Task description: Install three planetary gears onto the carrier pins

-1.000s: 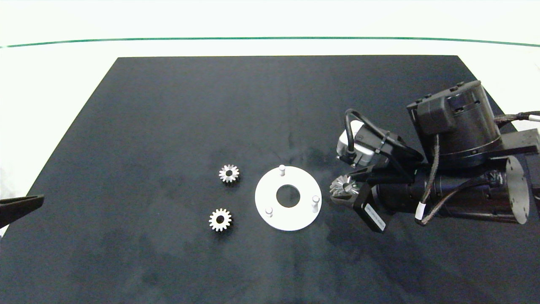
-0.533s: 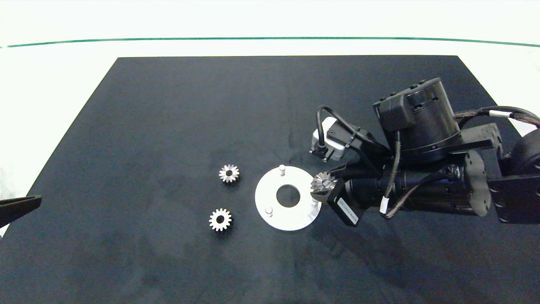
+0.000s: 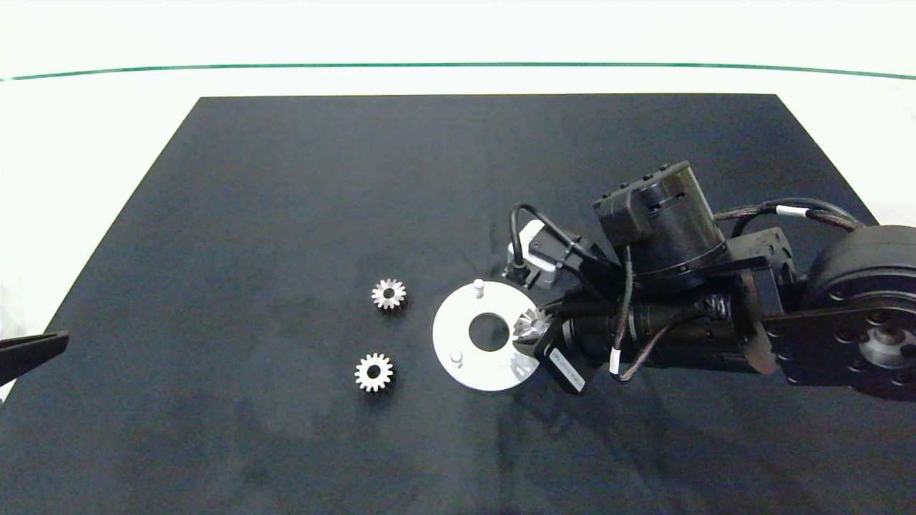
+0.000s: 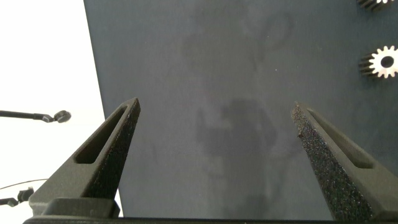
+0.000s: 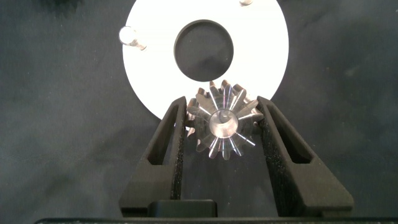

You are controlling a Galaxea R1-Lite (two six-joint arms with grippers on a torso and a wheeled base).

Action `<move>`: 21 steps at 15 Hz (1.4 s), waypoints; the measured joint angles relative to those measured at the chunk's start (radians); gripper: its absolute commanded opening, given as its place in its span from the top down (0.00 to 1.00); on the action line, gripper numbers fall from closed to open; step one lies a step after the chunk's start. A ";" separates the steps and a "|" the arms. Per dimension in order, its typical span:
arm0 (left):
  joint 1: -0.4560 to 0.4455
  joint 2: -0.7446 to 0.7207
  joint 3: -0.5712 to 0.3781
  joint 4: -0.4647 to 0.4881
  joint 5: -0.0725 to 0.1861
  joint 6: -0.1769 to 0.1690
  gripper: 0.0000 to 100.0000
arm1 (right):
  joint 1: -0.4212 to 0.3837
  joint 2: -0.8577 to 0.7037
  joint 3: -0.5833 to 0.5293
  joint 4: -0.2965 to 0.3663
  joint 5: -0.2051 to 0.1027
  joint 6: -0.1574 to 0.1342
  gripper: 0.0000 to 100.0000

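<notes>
Your right pincer (image 5: 222,124) is clenched on one planetary gear (image 5: 222,122) over the white disc's (image 3: 458,357) right rim; two gears (image 3: 388,294) lie left of the disc. Your left pincer (image 4: 214,118) hangs released, far left of it.

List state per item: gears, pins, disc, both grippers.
Held gear: clamped in right gripper, above disc rim, not on a pin.
Far gear: flat on mat, loose.
Near gear: flat on mat, loose.
Pins: two in sight, upright, bare; third hidden by the gripper.
Disc: flat on mat.
Left gripper: open, idle at mat's left edge.
</notes>
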 measured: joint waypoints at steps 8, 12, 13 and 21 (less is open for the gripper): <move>-0.001 -0.018 0.010 0.000 -0.001 0.033 0.00 | -0.019 0.027 0.002 -0.007 0.001 0.002 0.75; -0.001 -0.021 0.011 0.000 -0.001 0.033 0.00 | -0.022 0.028 0.003 -0.007 0.001 0.003 0.75; -0.001 -0.021 0.011 0.000 -0.001 0.033 0.00 | -0.022 0.028 0.004 -0.007 0.002 0.003 0.75; 0.000 -0.023 0.012 0.000 -0.002 0.033 0.00 | -0.023 0.027 0.011 -0.006 0.001 0.002 0.75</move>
